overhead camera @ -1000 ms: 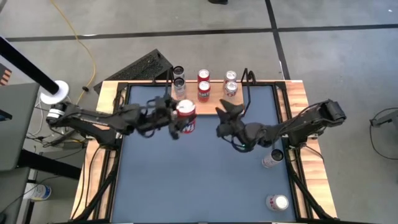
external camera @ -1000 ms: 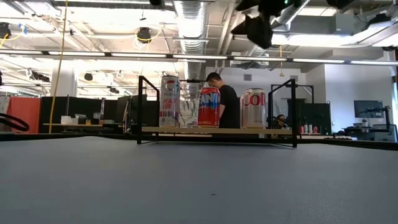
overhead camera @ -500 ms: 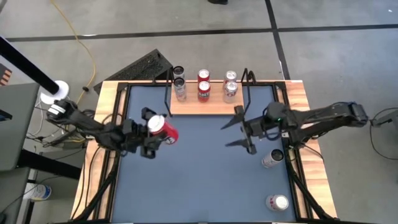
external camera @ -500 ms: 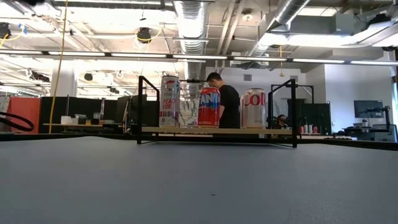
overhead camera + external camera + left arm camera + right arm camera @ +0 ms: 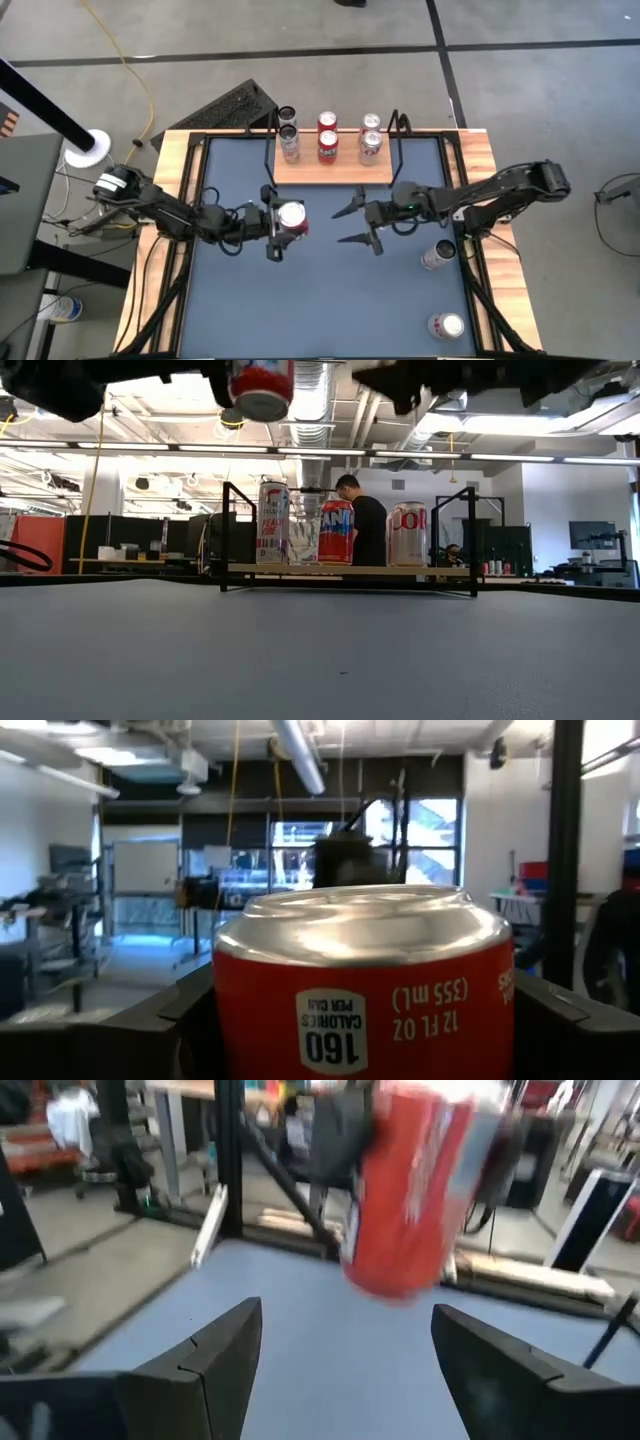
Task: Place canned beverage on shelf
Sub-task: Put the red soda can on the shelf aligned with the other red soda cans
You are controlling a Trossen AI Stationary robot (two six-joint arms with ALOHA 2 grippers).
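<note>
Shelf (image 5: 330,168) at the worktop's far edge already carried three rows of cans. Half a second earlier the red can (image 5: 291,218) was already held tilted nearer the left edge; now the left tool (image 5: 277,222) pinched it upside down above mid-worktop, closer to placement. The right tool (image 5: 357,223) hung spread and empty, facing it. The low and right wrist views showed the can lifted clear of the surface.

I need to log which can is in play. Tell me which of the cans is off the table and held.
The red can held in the left gripper, above mid-table. Six cans stand on the shelf and two at the table's right edge.
</note>
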